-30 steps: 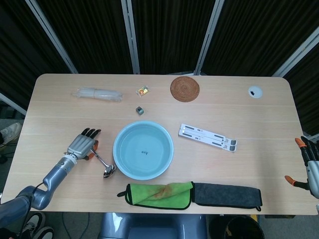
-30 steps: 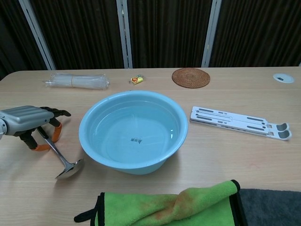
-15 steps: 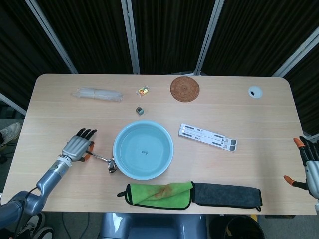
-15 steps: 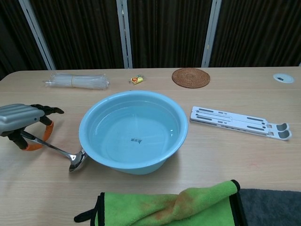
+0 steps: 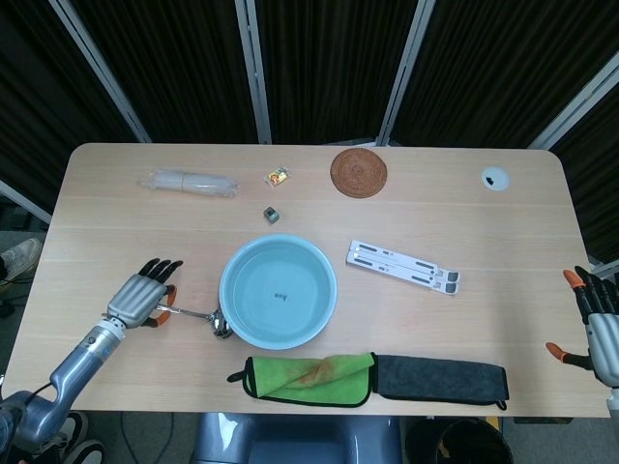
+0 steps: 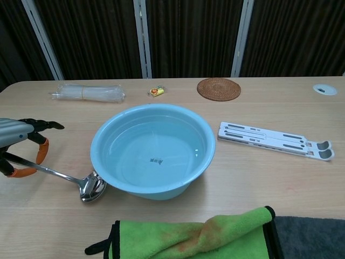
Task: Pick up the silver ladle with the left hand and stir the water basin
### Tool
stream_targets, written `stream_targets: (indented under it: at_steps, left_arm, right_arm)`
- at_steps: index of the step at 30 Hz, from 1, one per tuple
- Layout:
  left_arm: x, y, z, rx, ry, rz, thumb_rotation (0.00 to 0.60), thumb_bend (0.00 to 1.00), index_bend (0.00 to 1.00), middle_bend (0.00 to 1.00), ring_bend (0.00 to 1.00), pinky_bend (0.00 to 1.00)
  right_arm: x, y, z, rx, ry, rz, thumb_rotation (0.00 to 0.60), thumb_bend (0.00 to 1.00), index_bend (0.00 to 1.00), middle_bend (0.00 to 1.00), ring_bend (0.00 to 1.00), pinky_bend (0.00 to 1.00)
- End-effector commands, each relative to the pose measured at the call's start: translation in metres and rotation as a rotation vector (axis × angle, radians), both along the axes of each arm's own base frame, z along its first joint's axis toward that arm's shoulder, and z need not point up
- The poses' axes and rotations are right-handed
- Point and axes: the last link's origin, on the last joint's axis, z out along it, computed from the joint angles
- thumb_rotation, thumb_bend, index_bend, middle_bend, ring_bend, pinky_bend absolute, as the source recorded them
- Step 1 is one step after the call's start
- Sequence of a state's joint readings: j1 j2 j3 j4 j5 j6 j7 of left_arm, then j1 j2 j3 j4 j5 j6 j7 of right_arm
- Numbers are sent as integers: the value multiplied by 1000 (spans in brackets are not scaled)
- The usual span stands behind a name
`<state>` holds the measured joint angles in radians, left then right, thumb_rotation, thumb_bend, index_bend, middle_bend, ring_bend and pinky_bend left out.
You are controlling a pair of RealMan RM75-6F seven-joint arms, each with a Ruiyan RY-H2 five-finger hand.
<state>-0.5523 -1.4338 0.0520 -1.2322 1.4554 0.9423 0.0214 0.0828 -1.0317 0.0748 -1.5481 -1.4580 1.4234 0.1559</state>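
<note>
Left hand (image 6: pixel 16 141) over the table (image 5: pixel 464 213), fingers pinching the handle of the silver ladle (image 6: pixel 81 183); its bowl rests on the table, touching the water basin (image 5: pixel 278 290). Grasp made; lifting and stirring remain. Right hand (image 5: pixel 595 324) idle, fingers spread.

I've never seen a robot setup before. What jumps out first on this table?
The light blue water basin at the table's middle grabs the eye. At its left, the left hand holds the silver ladle by its handle, with the bowl lying against the basin's outer wall. A bright green cloth lies along the near edge.
</note>
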Motion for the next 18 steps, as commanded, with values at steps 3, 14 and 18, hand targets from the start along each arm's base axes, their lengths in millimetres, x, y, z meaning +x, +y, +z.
stream_targets:
  at_steps: [3,14,18]
  left_arm:
    - [0,-21,13,-34,-48,31,600,369,551,0,0,0]
    - [8,-50,41,-103,-126,66,600,369,543,0,0,0]
    - [18,-61,56,-98,-134,34,600,369,543,0,0,0]
  right_arm:
    - [2,2,0,-2,1,8,600,17,8,0,0,0]
    - [7,11,0,-7,6,37,600,17,8,0,0,0]
    - [9,16,1,-8,2,54,600,17,8,0,0,0]
